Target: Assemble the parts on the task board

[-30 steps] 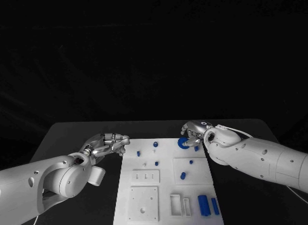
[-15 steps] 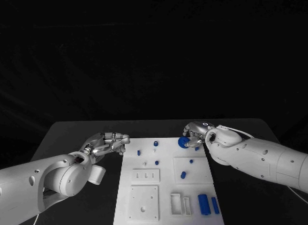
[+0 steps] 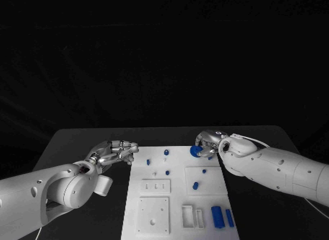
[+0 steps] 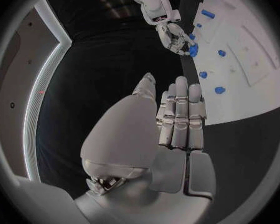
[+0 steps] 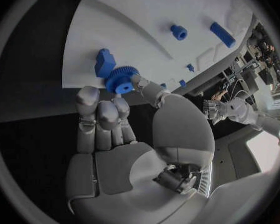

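Head view: black table (image 3: pixel 77 140), white task board (image 3: pixel 175 200); right fingers (image 3: pixel 205 150) around blue gear (image 3: pixel 196 152), left fingers (image 3: pixel 124 150) curled, empty.

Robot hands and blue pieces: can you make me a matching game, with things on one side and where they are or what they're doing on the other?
Things:
1. right hand
2. left hand
3. blue gear
4. two long blue bars

Places or states:
A. lying side by side at the task board's near right corner
B. lying by fingertips at the board's far right corner
C. reaching for a part
D. holding nothing, beside the board's left edge

Pairs: 1-C, 2-D, 3-B, 4-A
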Tool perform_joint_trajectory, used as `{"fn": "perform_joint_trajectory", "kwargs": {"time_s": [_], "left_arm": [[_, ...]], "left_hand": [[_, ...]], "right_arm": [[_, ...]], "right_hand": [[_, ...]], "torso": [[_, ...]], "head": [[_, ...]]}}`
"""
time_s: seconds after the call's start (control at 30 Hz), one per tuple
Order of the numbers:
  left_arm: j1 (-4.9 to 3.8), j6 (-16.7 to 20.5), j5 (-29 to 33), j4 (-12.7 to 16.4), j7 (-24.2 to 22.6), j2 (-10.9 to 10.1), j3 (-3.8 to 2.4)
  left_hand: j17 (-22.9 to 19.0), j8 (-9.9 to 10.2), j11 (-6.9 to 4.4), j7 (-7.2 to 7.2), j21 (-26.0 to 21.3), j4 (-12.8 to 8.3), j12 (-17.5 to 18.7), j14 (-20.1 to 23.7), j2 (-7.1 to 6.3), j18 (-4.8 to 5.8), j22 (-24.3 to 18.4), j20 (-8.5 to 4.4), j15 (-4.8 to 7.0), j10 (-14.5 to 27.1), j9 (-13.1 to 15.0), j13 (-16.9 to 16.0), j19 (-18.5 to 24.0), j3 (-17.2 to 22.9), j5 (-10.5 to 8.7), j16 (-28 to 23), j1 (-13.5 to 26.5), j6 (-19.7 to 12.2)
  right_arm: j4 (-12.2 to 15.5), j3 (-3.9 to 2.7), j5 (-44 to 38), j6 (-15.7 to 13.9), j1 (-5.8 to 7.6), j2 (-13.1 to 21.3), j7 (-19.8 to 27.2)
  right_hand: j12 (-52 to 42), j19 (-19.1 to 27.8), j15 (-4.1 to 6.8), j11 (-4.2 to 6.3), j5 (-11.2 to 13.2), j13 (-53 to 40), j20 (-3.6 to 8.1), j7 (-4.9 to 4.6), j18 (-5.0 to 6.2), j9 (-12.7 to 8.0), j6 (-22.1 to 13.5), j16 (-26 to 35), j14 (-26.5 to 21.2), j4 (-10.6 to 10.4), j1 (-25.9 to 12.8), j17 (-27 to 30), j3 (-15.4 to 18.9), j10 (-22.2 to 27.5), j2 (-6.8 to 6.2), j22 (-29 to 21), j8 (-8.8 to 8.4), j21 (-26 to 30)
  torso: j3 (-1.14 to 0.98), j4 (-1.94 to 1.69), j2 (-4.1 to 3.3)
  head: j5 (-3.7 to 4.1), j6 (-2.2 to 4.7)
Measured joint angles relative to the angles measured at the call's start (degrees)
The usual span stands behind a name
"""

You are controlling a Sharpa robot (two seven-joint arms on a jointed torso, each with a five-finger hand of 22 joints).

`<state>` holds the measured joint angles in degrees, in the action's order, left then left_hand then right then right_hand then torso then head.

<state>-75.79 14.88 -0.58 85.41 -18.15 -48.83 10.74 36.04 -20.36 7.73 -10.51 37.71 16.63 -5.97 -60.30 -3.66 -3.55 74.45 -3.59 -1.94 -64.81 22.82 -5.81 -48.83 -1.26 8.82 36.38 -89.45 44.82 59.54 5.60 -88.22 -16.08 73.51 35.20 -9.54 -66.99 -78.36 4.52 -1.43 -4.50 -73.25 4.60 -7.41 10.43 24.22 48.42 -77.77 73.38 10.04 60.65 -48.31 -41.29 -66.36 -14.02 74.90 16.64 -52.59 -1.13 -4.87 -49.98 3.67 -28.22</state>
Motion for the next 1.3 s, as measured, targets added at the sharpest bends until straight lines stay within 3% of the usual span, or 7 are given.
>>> {"fn": "perform_joint_trajectory", "kwargs": {"time_s": [0.47,0.73,1.3], "left_arm": [[0.00,-0.11,0.00,0.08,0.04,-0.12,0.00],[0.00,-0.18,0.00,0.08,0.09,-0.23,0.00],[0.00,-0.40,-0.03,0.10,0.23,-0.28,0.00]], "left_hand": [[0.05,0.00,-0.22,0.00,0.00,0.16,-0.01,0.00,0.00,0.00,0.00,0.00,0.00,-0.14,0.00,0.00,0.01,-0.16,0.00,0.00,0.00,0.00],[0.04,0.00,-0.27,0.00,0.00,0.16,-0.01,0.00,0.00,0.00,-0.05,0.01,0.00,-0.09,0.00,0.00,0.01,-0.16,0.00,0.00,0.00,0.00],[0.03,0.00,-0.29,0.00,0.00,0.15,0.26,0.00,0.00,0.00,-0.05,0.03,0.00,-0.07,0.00,0.00,0.00,-0.16,0.00,0.00,0.00,0.00]], "right_arm": [[-1.10,-0.03,-1.12,-0.93,-0.43,-0.80,0.41],[-1.26,0.09,-2.33,-0.99,-0.50,-0.95,0.53],[-1.41,0.49,-4.59,-1.17,-0.53,-1.17,0.41]], "right_hand": [[0.00,0.60,0.00,0.00,-0.67,0.09,0.01,0.47,0.00,0.14,0.79,0.47,0.01,0.54,0.21,-0.54,-0.86,0.00,0.99,0.04,0.45,-0.73],[-0.28,0.91,0.00,0.01,-3.71,0.47,-0.28,1.33,0.01,0.28,1.66,0.84,0.00,1.36,-0.10,-1.11,-1.34,-0.01,2.38,0.04,1.11,-1.48],[-0.28,1.14,0.61,0.42,-4.35,0.86,-0.50,1.79,0.11,0.47,2.11,1.37,0.21,1.52,-1.06,-1.73,-1.17,0.01,3.32,0.03,2.00,-1.99]], "torso": [[-0.02,0.01,-0.02],[-0.01,0.00,0.02],[0.02,0.01,0.07]], "head": [[0.00,-0.40],[-0.01,-0.64],[0.02,-0.80]]}}
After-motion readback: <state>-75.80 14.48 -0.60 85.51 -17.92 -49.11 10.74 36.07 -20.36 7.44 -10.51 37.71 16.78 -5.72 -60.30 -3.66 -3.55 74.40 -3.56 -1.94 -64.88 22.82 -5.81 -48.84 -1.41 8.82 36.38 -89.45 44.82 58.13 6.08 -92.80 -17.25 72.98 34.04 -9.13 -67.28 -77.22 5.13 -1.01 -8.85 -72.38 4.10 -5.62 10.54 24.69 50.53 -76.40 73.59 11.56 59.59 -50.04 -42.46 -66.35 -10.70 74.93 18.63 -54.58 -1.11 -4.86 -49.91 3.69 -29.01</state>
